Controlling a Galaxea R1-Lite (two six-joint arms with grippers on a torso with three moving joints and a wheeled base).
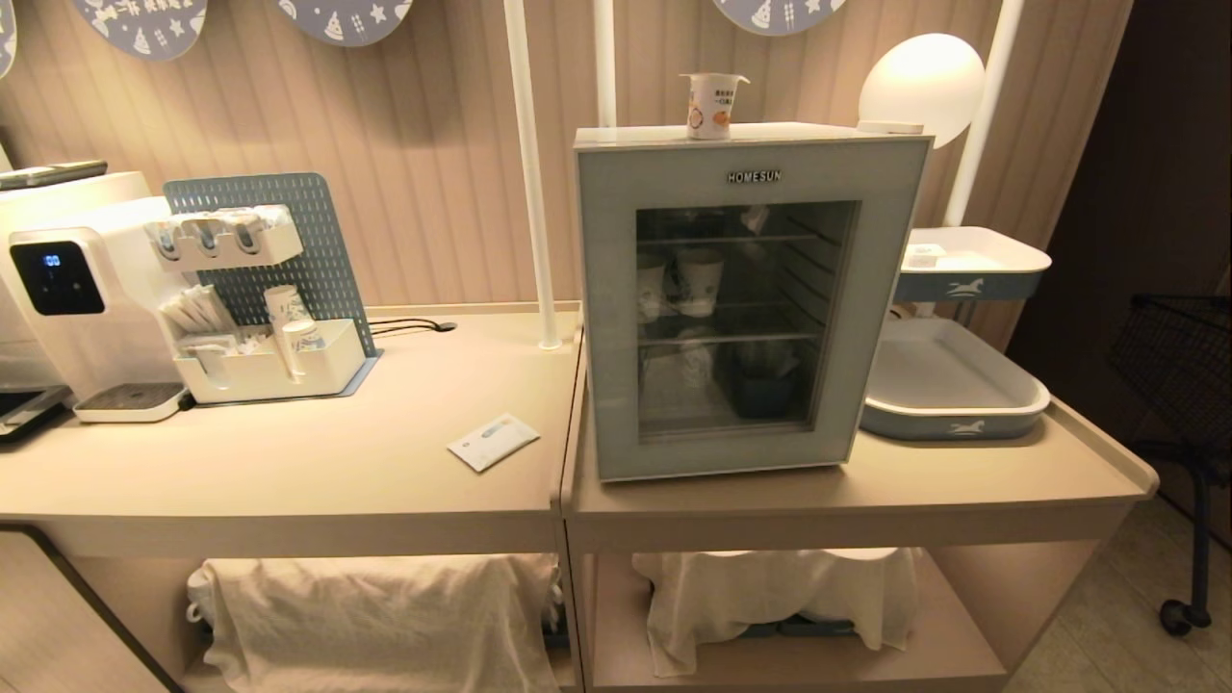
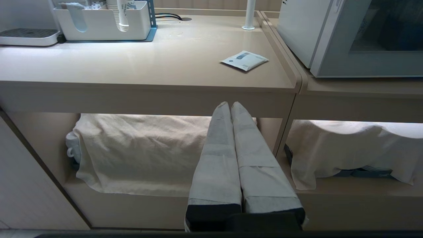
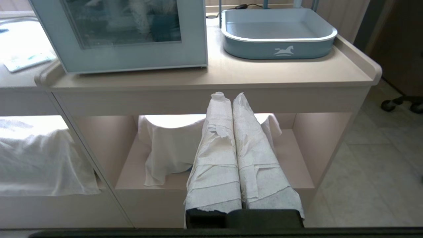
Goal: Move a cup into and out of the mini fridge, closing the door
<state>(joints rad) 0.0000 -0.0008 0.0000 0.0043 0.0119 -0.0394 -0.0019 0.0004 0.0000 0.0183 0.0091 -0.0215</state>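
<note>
The small white cup with an orange label and foil lid stands on top of the white mini fridge. The fridge's grey-blue glass door is closed, with paper cups visible behind the glass. Neither arm shows in the head view. My left gripper is shut and empty, low in front of the left counter's edge. My right gripper is shut and empty too, held below the counter edge in front of the fridge.
A drinks machine and a white organiser with paper cups stand at the left. A flat packet lies on the counter. Grey-blue trays sit right of the fridge. Cloth-covered items fill the lower shelves. A wheeled cart stands at far right.
</note>
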